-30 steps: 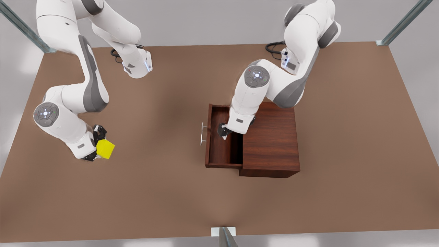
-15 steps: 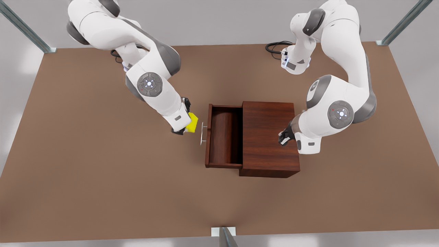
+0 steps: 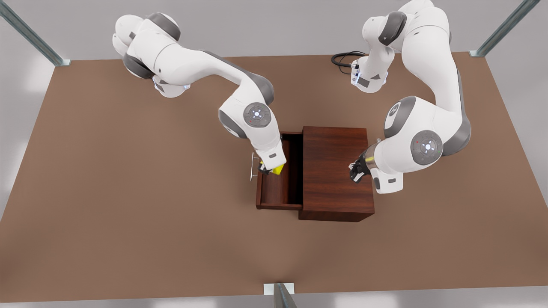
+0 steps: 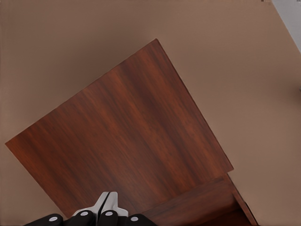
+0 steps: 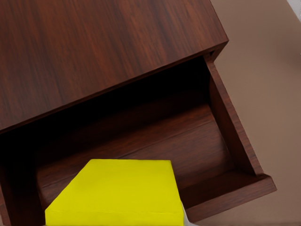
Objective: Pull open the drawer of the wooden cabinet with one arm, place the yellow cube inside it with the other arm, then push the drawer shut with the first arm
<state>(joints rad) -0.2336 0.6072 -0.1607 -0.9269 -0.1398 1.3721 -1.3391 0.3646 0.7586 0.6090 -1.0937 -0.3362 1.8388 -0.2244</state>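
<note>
Looking into the drawer (image 3: 280, 192), you see it pulled out of the wooden cabinet (image 3: 336, 171). Your right gripper (image 3: 270, 170) holds the yellow cube (image 3: 278, 170) above the drawer (mostly hidden by the arm). Your left gripper (image 3: 355, 170), fingers pressed together, waits over the cabinet top.

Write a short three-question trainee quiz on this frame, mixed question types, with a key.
1. True or false: the drawer stands pulled out of the wooden cabinet.
2. Which gripper holds the yellow cube? A) left B) right
3. Fill in: the left gripper hangs over the cabinet's ____.

Key:
1. True.
2. B: the right gripper holds the cube above the open drawer, near its handle.
3. Top; its fingers are together, holding nothing.
</note>
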